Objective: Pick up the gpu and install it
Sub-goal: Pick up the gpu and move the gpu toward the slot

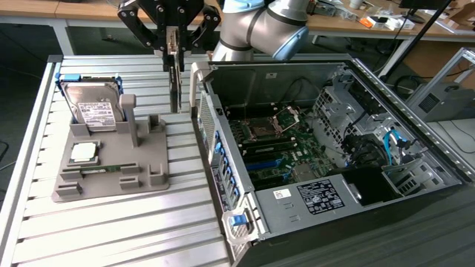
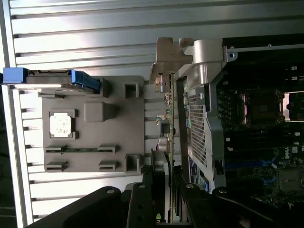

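At the exterior view's left, the hard drive (image 1: 93, 108) stood in the grey fixture (image 1: 111, 167). Just right of it, the gripper (image 1: 173, 53) had its fingers part-closed on the top edge of the gpu (image 1: 175, 89), which hung upright and edge-on above the table — between the fixture and the computer case (image 1: 199, 83). The pick-up looked done, the install not yet. Reaching the motherboard (image 1: 275, 150) would call for clearing the case wall and keeping the card square to its slot.
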Controlling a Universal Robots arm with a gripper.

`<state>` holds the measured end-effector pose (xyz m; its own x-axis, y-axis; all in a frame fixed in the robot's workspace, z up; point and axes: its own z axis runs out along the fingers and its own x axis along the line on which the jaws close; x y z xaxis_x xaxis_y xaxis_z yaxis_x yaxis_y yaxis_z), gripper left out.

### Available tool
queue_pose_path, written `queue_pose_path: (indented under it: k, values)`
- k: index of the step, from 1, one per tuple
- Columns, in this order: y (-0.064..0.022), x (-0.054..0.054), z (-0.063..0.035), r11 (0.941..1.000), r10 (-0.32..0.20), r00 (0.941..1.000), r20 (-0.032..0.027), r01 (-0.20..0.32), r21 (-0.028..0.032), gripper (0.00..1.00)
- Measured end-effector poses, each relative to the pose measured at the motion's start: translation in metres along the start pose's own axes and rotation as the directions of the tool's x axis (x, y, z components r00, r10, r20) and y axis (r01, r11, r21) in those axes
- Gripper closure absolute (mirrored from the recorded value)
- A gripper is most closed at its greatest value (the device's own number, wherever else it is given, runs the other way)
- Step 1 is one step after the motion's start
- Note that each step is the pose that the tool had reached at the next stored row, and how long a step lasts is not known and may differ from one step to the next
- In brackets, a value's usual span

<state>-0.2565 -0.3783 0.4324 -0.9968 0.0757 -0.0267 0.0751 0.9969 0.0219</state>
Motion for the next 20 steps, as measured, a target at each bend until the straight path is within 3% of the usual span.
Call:
queue_pose_path:
  k: [20]
  values:
    - [0.0008,-0.011,0.0003,1.0000,0.000,1.0000,0.0000,0.000,0.0000,0.73]
